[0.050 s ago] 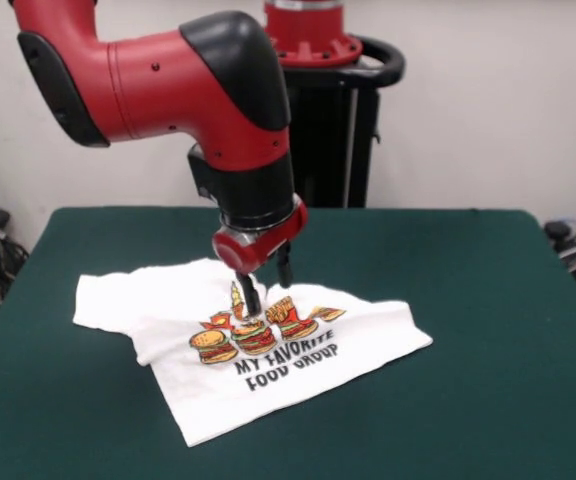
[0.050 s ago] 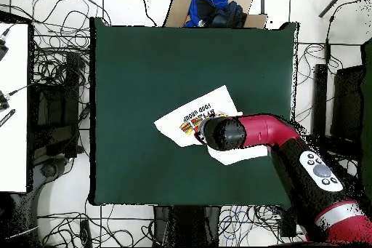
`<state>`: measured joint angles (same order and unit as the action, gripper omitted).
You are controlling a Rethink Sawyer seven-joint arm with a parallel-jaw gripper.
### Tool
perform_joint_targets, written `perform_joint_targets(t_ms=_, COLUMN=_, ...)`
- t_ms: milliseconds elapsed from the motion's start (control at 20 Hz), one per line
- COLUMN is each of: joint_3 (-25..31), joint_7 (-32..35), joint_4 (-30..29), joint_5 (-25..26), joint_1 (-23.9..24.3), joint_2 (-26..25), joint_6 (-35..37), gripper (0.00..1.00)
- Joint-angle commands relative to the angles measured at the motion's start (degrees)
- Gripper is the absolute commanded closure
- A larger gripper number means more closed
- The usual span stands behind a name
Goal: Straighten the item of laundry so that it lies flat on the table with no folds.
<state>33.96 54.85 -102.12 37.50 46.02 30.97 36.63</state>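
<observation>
- while my gripper [image 1: 267,283] sits low over the shirt's upper middle, its fingers look spread, one tip touching the cloth by the print, gripping nothing.
- the t-shirt [image 1: 268,385] lies print-up near the middle of the table [image 1: 488,320], mostly spread out.
- i judge the job well along: the body is flat, but the sleeve side still looks rumpled and one edge seems tucked under.

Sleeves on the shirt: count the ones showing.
1. It lies at the shirt's left end in the front view. The other seems folded or tucked under.
</observation>
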Motion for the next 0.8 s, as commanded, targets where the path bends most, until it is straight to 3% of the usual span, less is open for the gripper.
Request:
perform_joint_targets(t_ms=50, joint_3=-5.1, joint_7=5.5, joint_4=-2.9, joint_5=0.0, joint_1=-2.6, joint_2=3.2, joint_6=6.0, gripper=0.00)
perform_joint_targets(t_ms=550, joint_3=-5.8, joint_7=4.4, joint_4=-1.8, joint_5=-0.4, joint_1=-2.3, joint_2=1.9, joint_6=4.8, gripper=0.00)
perform_joint_targets(t_ms=800, joint_3=-5.0, joint_7=0.4, joint_4=-1.8, joint_5=-1.3, joint_1=0.2, joint_2=3.9, joint_6=7.8, gripper=0.00)
